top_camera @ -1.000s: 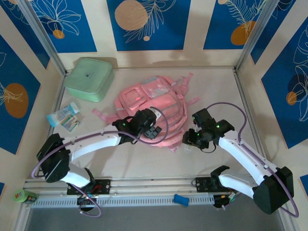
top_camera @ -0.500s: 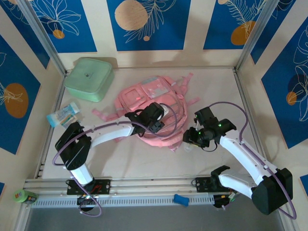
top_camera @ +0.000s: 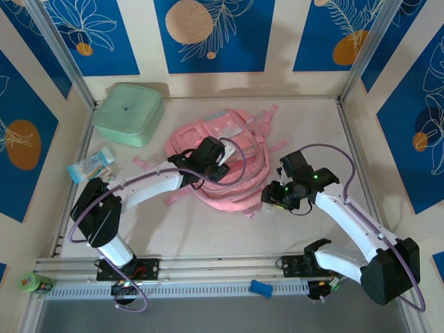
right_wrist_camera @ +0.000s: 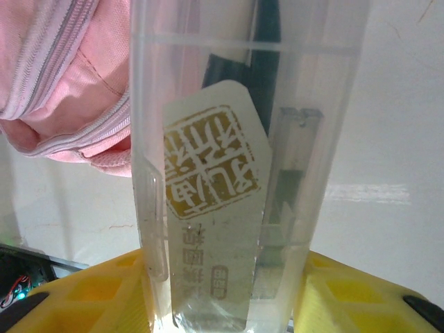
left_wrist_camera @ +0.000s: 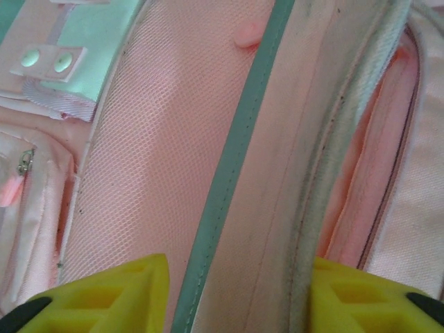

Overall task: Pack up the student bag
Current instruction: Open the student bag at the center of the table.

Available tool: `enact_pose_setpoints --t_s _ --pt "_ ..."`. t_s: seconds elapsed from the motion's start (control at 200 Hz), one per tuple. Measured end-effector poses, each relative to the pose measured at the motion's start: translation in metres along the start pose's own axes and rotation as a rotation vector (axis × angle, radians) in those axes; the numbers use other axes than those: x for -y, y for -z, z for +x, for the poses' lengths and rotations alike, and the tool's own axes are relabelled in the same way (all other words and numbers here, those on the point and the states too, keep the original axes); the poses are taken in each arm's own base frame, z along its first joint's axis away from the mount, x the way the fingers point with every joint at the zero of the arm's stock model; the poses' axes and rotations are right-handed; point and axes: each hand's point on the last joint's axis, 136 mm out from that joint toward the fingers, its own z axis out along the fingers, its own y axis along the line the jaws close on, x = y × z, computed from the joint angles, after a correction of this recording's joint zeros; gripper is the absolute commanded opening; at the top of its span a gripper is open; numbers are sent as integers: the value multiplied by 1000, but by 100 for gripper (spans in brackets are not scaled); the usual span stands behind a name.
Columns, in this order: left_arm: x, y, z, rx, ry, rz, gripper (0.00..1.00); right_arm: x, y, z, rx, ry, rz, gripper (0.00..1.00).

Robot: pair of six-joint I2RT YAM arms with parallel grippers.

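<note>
**Step in hand:** opening the student bag [top_camera: 205, 132] for loading. Located at the centre of the desk [top_camera: 208, 239], lying flat, straps splayed to its sides.

**Left end effector** [top_camera: 211, 161]: resting on the upper side of the bag, near its middle. In the left wrist view, yellow fingers [left_wrist_camera: 104, 295] apart, one to either side of a grey-edged fold of pink fabric next to the zip opening [left_wrist_camera: 368, 187]. Cannot tell whether clamped on the fold or merely straddling it.

**Right end effector** [top_camera: 272, 200]: just beside the near right edge of the bag, clamped on a clear case [right_wrist_camera: 222, 173] bearing a gold-stamped label, with dark contents inside. Case protruding beyond the fingertips, close to the bag's zipped edge; touching or not cannot be told.

**Judged progress:** early. Case not yet inserted.

**Next move, as judged:**
1. Confirm the grip on the fold.
2. Lift and draw the fold away from the zip line to widen the mouth. Pull gently: soft fabric likely to slip, or to drag the whole bag across the desk.
3. Bring the clear case to the opened mouth, align its long axis with the gap, insert, then release.
4. Avoid snagging the straps or the purple cable [top_camera: 239, 166] on the left arm.
</note>
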Motion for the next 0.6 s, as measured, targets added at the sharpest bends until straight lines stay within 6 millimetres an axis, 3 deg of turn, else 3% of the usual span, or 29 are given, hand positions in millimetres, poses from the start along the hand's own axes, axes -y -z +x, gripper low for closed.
enact_pose_setpoints --t_s 0.115,0.24,0.6 --pt "3 0 -1 6 6 22 25 -2 -1 1 -11 3 -6 46" --pt "6 0 -5 3 28 38 0 -9 0 -1 -17 12 -21 46" --pt "26 9 -24 51 195 149 0 -48 3 -34 -17 49 -100 46"
